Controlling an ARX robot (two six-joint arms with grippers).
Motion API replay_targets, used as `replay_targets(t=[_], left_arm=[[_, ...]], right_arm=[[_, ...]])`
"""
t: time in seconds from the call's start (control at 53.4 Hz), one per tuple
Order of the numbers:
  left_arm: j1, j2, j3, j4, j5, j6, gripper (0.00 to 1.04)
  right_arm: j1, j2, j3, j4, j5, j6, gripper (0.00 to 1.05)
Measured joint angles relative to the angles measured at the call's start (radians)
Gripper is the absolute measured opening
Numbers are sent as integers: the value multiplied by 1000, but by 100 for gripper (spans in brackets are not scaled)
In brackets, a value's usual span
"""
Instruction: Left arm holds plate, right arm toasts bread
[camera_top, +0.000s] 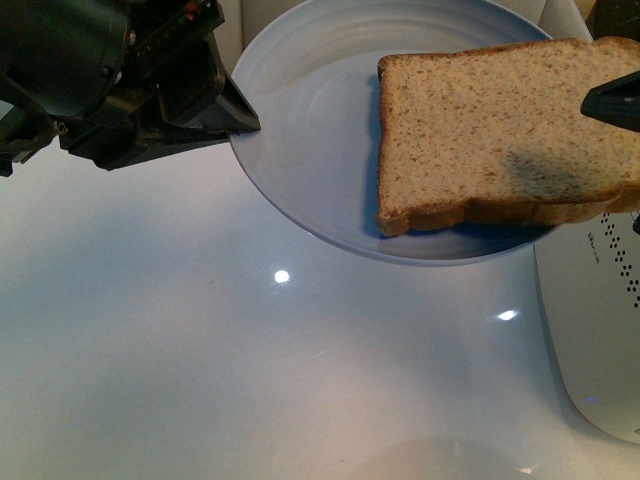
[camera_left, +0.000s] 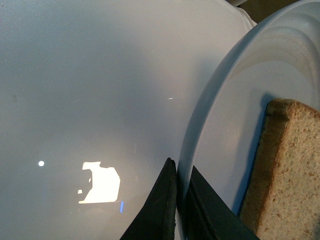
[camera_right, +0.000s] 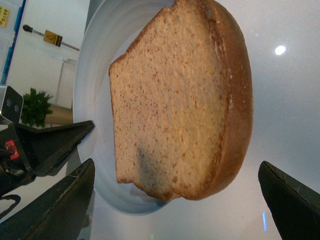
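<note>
Bread covers much of the plate; right tool mostly cropped

**White glossy tabletop, one unit standing on it**

Table: smooth white top, v. shiny, no cloth or mat. Small bright light reflections near centre. At robot's R side a white rounded appliance sits on it, w/ rows of small dark holes.

The plate is round, shallow and pale blue-white, with faint concentric ridges inside its rim. The left end effector pinches that rim. 1 slice of tan wholemeal bread, speckled and dark-crusted, lies flat on the plate, overhanging the rim opposite the grip.
</note>
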Motion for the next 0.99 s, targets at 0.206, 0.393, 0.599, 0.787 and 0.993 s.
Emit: replay_targets(t=[0.206,0.393,0.599,0.787,0.993], left_arm=[[0,0,0,0,0,0,3],[0,0,0,0,0,0,3],[0,0,0,0,0,-1,3],[0,0,0,0,1,-2,3],[0,0,0,0,0,-5,3]], right_arm=[[7,14,8,2,21,23,74],[-4,13,8,-14,23,25,48],[-23,11,8,-19,20,35,16],[-39,-11,21,-40,16,39,2],[-61,-66,60,-56,60,-47,2]])
